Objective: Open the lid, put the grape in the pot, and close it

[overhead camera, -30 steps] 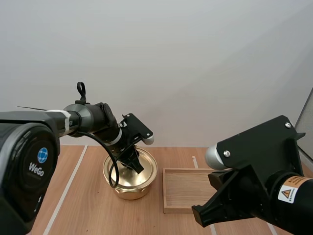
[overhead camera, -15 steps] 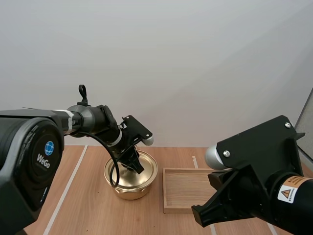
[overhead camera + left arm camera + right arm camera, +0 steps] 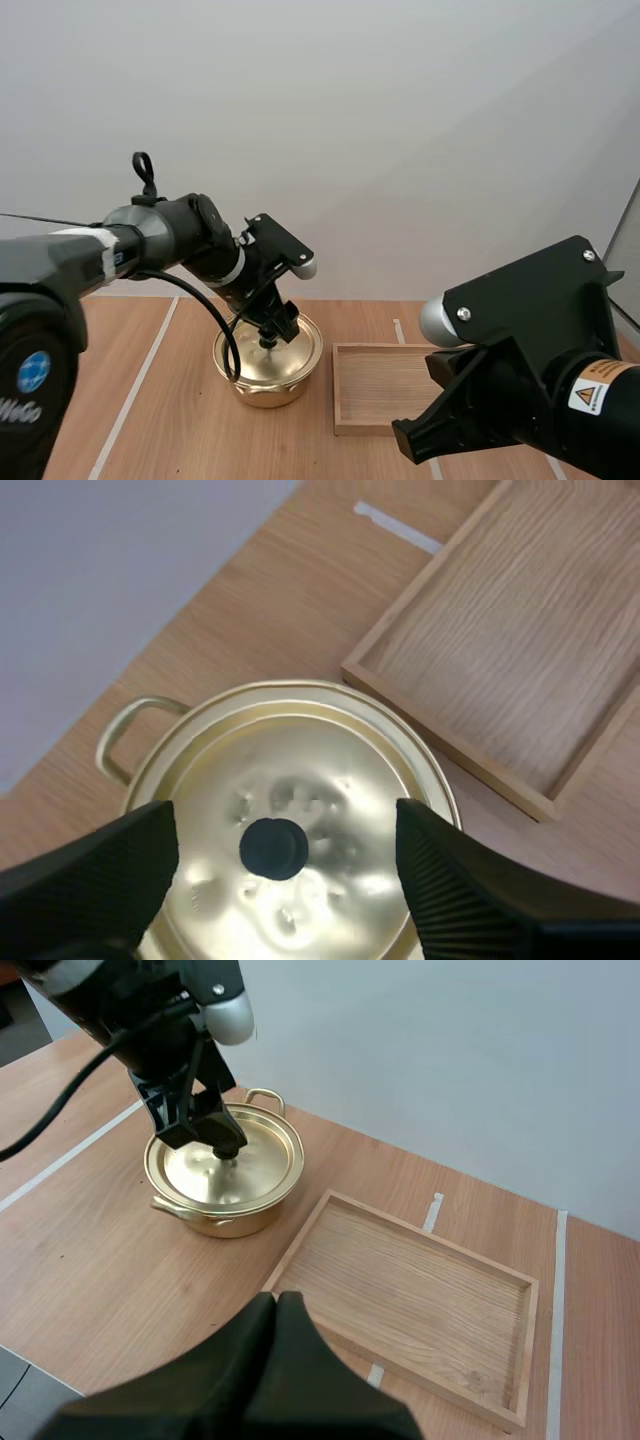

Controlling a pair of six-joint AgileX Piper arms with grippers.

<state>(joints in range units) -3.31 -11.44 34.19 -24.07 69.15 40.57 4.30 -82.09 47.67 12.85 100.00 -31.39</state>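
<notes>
Left end effector [image 3: 285, 828] spread, angled down over lid knob [image 3: 273, 847] — right end effector [image 3: 279, 1305] pressed together, near tray [image 3: 400, 1280]

Pot [image 3: 265, 375] on the counter [image 3: 170, 420], lid [image 3: 300, 780] seated on top. Wooden tray [image 3: 385, 385] at the pot's 3 o'clock, near but apart, flat on the counter. Left tool [image 3: 272, 333] directly above the lid's knob [image 3: 274, 847], one finger at each side, not touching. Right tool [image 3: 276, 1310] raised at the tray's 6 o'clock.
</notes>
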